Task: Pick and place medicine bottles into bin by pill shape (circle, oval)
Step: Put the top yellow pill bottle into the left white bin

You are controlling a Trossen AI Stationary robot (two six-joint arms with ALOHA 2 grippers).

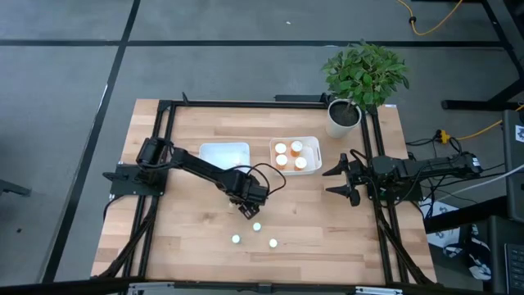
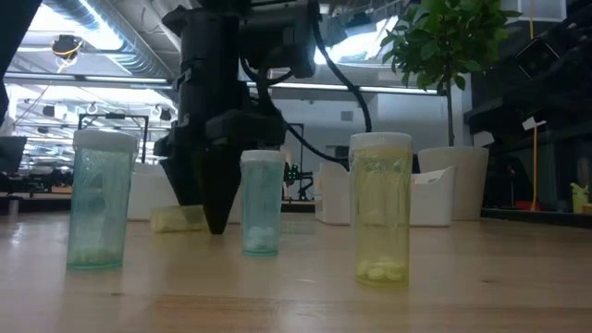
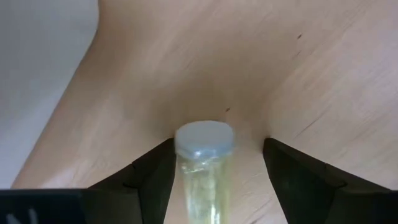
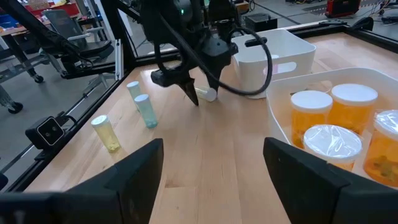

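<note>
The left arm reaches from the bench's left edge toward its middle, and its left gripper [image 1: 247, 211] points down at the wood there. Its jaws stand wide on either side of a fallen bottle [image 3: 203, 163], a pale yellowish one lying on its side with its white cap toward the camera; neither finger touches it in the left wrist view.

Just behind the arm, toward the far edge, sits an empty white bin [image 1: 224, 156]. To its right, the second white bin [image 1: 295, 154] holds four orange bottles [image 1: 290, 154] standing upright, caps up.

Toward the near edge, three small bottles stand upright and apart from one another: the teal bottle [image 2: 101, 199], the blue bottle [image 2: 262, 203] and the yellow-green bottle [image 2: 381, 207], which has a few pale pills lying at its bottom.

At the far right corner stands a potted plant [image 1: 360, 80]. The right gripper [image 1: 338, 179] waits at the right edge, jaws wide and holding nothing.
</note>
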